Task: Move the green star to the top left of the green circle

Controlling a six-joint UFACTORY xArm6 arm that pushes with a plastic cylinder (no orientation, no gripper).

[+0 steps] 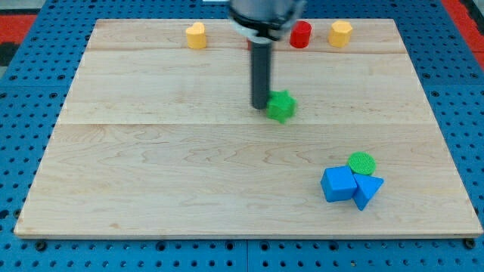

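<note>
camera view looking down on a pale wooden board (pixel 151 166) over a blue pegged mat. no gripper on this rig, so nothing opening or closing, just a straight dark rod with my tip (pixel 260 106) sitting right against the view's left edge of the small green star block (pixel 281 106), near mid-board. touching or a hair apart, hard calling it.

flat green circle block (pixel 361 162) sitting well off toward the view's bottom right, crowded by a blue cube block (pixel 338 183) and a blue triangular block (pixel 368 189), both pressing up against it.

judging the step: push in progress, star not at its spot yet. next move probably needing a shove toward the view's right and down, stopping short so the star ends up above-left of the circle without bumping that cluster. tip contact looking off-centre, so risking the star spinning or slipping off sideways.

along the view's top: two yellow blocks, (pixel 196 35) and (pixel 340 33), shapes hard to read, plus a red cylinder block (pixel 301 35). a sliver of red peeking out behind the rod, too hidden to name. arm body cut off at the top edge.
</note>
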